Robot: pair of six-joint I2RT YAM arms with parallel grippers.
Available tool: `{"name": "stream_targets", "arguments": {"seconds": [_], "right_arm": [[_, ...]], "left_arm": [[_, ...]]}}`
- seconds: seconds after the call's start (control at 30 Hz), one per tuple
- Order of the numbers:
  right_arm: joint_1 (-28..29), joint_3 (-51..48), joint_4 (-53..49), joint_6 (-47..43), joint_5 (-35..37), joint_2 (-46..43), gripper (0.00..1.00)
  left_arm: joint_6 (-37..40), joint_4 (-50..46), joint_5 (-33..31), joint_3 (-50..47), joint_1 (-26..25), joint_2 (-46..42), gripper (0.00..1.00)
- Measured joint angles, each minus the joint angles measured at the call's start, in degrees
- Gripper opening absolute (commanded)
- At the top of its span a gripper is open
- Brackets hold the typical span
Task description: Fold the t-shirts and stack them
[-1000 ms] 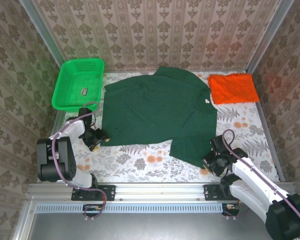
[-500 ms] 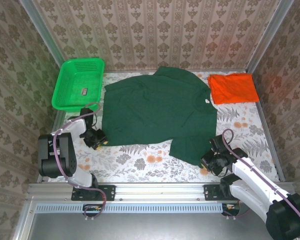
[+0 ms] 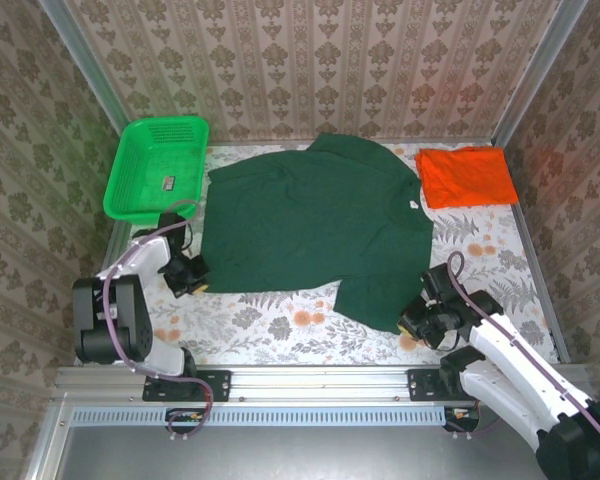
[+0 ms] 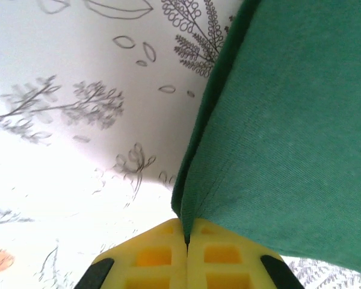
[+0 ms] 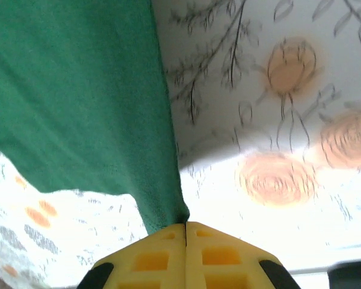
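Step in hand, by judgement: first fold of the dark green t-shirt (image 3: 315,225), both near corners taken up. Lies spread flat across the middle of the table (image 3: 280,322), its near-right part reaching furthest toward the front edge. Left gripper (image 4: 186,232): jaws shut tight on the near-left hem corner, cloth pinched at the tips and lifted a little off the printed surface. Right gripper (image 5: 185,227): jaws likewise clamped on the near-right corner, fabric drawn into a narrow ridge at the pinch. Next move, likely: lift of both corners together, then a level carry toward the far side, in step, to lay the near half over the far half without dragging or bunching. Orange t-shirt (image 3: 466,177): folded into a rough rectangle at the far-right corner of the table, just beside the green shirt, well apart from both grippers; probable partner for the stack. Bright green mesh basket (image 3: 155,165): far-left corner, just beside the green shirt's edge, holding a small dark item (image 3: 167,182) too small to identify. In the way: nothing on the cloth itself; basket and orange shirt close on either side of the fold path, hence a straight carry.
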Motion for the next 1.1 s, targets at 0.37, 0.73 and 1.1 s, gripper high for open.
{"name": "stream_targets", "arguments": {"seconds": [0.37,0.73,1.1], "right_arm": [[1.5,6.6,-16.3,0.0,-1.5,-9.3,0.00],[1.5,10.6,-25.2,1.8,0.6,-14.5,0.00],[0.9,24.3,-8.2,-5.2,2.7,16.2,0.00]], "left_arm": [[-5.8,-6.0,-0.8,-4.8,-1.5,-11.9,0.00],[-12.6,-11.1,-1.2,-4.9,-1.5,-20.0,0.00],[-11.5,-11.6,-0.8,4.2,-0.7,-12.0,0.00]]}}
